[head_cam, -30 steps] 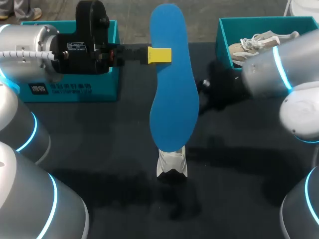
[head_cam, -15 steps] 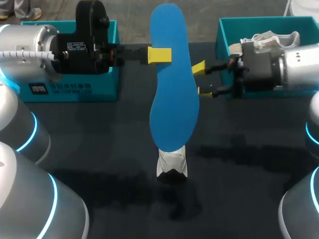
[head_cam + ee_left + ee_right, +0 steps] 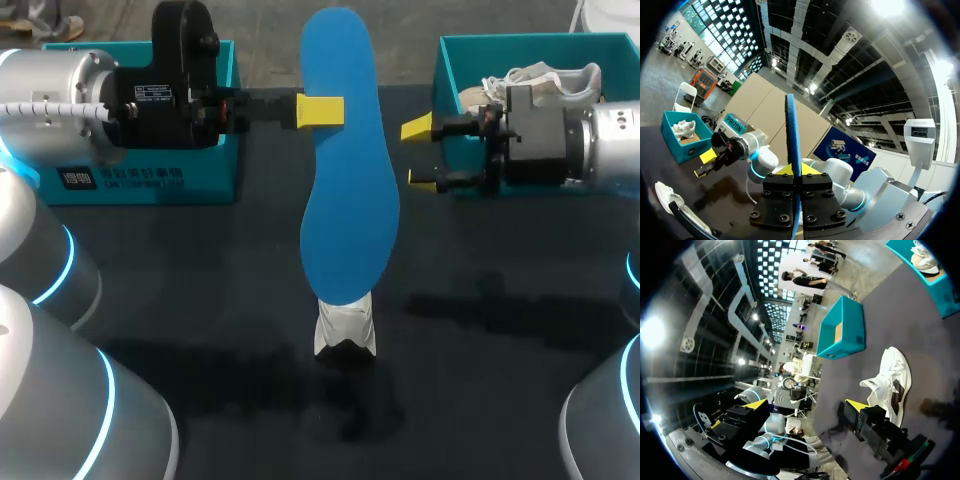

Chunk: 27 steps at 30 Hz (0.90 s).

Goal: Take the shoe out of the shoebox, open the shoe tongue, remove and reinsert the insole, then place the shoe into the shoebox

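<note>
A blue insole [image 3: 345, 170] hangs upright above the table's middle, my left gripper [image 3: 320, 110] shut on its upper edge. In the left wrist view the insole [image 3: 792, 130] shows edge-on between the shut fingers of my left gripper [image 3: 794, 172]. Below it a white shoe [image 3: 346, 330] lies on the dark table, mostly hidden by the insole. My right gripper [image 3: 420, 155] is open, just right of the insole and pointing at it without touching. The right wrist view shows the shoe [image 3: 892, 380] past one fingertip of my open right gripper [image 3: 805, 405].
A teal shoebox [image 3: 210, 170] stands at the back left behind my left arm. A second teal box [image 3: 450, 60] at the back right holds another white shoe [image 3: 535, 78]. The table's front half lies in shadow from my arms.
My right arm has swung round so that its gripper came into view beside the insole, then drew back a little to the right. The left gripper and the insole have stayed still.
</note>
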Tool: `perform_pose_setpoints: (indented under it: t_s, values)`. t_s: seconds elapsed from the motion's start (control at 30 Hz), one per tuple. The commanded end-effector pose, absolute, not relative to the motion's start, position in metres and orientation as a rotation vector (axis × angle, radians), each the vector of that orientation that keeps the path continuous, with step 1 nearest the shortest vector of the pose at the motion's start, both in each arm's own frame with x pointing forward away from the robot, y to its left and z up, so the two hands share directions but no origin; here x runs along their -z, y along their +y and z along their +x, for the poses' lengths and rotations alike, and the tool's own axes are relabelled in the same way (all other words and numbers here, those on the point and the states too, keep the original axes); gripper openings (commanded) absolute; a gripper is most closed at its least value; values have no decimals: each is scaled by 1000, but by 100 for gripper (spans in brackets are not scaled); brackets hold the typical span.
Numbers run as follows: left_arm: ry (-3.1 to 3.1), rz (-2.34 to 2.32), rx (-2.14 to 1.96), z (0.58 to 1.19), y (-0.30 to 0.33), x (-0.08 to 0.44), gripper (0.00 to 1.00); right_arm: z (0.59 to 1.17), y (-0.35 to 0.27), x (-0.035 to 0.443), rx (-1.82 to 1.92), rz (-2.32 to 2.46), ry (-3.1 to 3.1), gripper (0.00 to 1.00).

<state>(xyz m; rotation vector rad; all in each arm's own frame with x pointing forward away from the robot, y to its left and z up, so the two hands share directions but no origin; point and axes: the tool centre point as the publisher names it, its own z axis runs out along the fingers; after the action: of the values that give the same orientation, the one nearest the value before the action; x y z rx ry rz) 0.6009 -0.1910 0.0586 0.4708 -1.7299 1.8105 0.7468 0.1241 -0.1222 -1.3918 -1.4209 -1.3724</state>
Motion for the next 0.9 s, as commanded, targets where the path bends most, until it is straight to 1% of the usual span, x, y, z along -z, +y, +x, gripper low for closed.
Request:
perform_pose_setpoints:
  t_s: [0.03, 0.27, 0.7, 0.9]
  values:
    - [-1728, 469, -1812, 601, -193, -58, 0, 747, 126, 122, 1371, -1396, -1421, 100]
    - [-1728, 469, -1812, 601, -193, -58, 0, 752, 123, 110, 1345, -1429, -1406, 100]
    - [-1728, 469, -1812, 601, -193, -58, 0, 752, 123, 110, 1345, -1429, -1406, 100]
    - [-2025, -7, -2116, 620, -183, -29, 0, 752, 123, 110, 1345, -1429, -1406, 100]
